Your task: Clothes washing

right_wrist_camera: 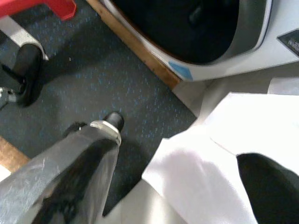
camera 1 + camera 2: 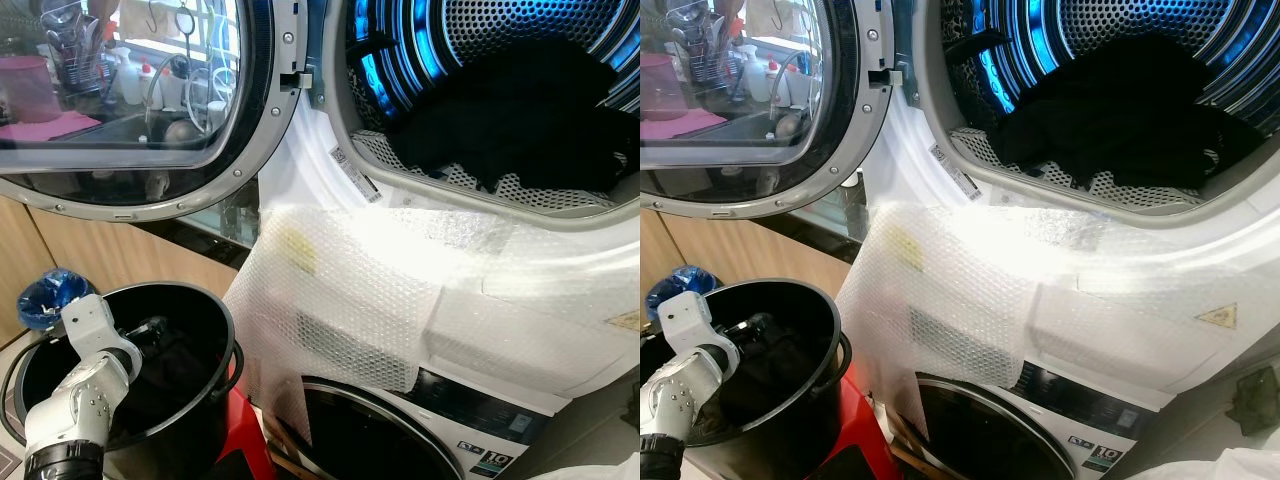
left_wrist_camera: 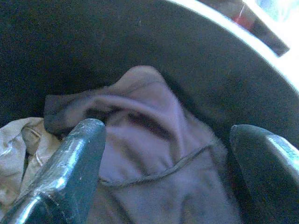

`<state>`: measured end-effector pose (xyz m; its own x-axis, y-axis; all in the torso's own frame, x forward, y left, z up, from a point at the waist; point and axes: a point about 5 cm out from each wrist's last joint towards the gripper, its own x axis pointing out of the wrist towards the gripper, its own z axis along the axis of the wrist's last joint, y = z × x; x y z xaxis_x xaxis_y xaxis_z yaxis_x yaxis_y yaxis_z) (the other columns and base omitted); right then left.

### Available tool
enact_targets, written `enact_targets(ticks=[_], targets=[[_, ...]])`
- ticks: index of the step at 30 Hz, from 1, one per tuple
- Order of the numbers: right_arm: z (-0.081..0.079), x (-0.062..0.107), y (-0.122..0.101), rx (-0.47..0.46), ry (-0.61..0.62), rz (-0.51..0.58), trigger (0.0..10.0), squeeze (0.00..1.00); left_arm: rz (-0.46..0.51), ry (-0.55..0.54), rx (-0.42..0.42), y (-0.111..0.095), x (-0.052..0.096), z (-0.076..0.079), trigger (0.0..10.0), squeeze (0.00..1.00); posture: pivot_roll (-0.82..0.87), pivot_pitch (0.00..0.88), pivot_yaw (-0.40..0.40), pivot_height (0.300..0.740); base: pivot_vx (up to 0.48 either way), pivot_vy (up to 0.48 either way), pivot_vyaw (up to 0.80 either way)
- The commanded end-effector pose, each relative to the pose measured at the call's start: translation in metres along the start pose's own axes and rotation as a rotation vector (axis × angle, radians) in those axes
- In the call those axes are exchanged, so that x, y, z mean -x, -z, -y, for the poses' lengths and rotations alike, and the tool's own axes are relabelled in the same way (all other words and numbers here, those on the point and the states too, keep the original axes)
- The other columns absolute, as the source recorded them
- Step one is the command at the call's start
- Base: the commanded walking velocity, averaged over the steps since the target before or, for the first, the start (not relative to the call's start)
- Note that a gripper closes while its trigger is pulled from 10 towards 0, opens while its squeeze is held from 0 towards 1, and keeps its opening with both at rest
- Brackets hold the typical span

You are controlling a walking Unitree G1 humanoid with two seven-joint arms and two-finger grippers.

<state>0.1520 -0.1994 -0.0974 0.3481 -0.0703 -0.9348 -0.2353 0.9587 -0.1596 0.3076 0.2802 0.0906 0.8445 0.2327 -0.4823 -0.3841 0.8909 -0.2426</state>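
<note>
My left tool (image 3: 163,154) is spread wide deep in the black bucket (image 2: 215,310), over a purple cloth (image 3: 154,154); the bucket's bottom is too dark to see.

My right tool (image 1: 187,172) is wide open.

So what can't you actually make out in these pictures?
- How much clothing is in the bucket: head views, the left arm and dark interior hide it.
- Control panel text: too small, cut by the edge.
- Drum clothes: one black heap, pieces indistinguishable.
</note>
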Motion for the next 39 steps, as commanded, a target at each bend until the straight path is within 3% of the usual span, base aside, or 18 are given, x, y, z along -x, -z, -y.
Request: enact_targets(ticks=[1,4,13,18,25,31,39], targets=[[0.002,0.000,0.000,-0.006,0.006,-0.008,10.0,0.00,-0.029,0.009,-0.049,-0.002,-0.003,0.002,10.0,0.00,0.08,0.000,-0.065,0.740,0.000,0.000,0.00],[-0.001,0.000,-0.005,-0.022,-0.005,-0.003,10.0,0.00,-0.084,0.001,-0.108,-0.002,-0.009,-0.003,10.0,0.00,0.09,0.000,-0.050,0.740,0.000,0.000,0.00],[-0.012,-0.001,-0.010,-0.033,-0.037,0.000,10.0,0.00,-0.173,0.039,-0.007,0.006,-0.020,0.009,10.0,0.00,0.09,0.000,-0.028,0.740,0.000,0.000,0.00],[-0.011,-0.001,-0.009,-0.056,-0.022,-0.007,10.0,0.00,-0.193,0.059,-0.032,0.010,-0.023,0.016,10.0,0.00,0.09,0.000,-0.021,0.740,0.000,0.000,0.00],[-0.012,-0.001,-0.005,-0.082,-0.027,-0.026,10.0,0.00,-0.329,0.087,-0.098,0.040,-0.025,0.030,10.0,0.00,0.07,0.000,-0.005,0.740,0.000,0.000,0.00],[-0.012,-0.001,-0.001,-0.098,-0.035,-0.043,10.0,0.00,-0.346,0.105,-0.129,0.047,-0.025,0.035,10.0,0.00,0.06,0.000,-0.003,0.740,0.000,0.000,0.00],[-0.011,0.000,0.008,-0.111,-0.039,-0.064,10.0,0.00,-0.402,0.045,-0.089,0.063,-0.024,0.028,10.0,0.00,0.04,0.000,0.001,0.740,0.000,0.000,0.00]])
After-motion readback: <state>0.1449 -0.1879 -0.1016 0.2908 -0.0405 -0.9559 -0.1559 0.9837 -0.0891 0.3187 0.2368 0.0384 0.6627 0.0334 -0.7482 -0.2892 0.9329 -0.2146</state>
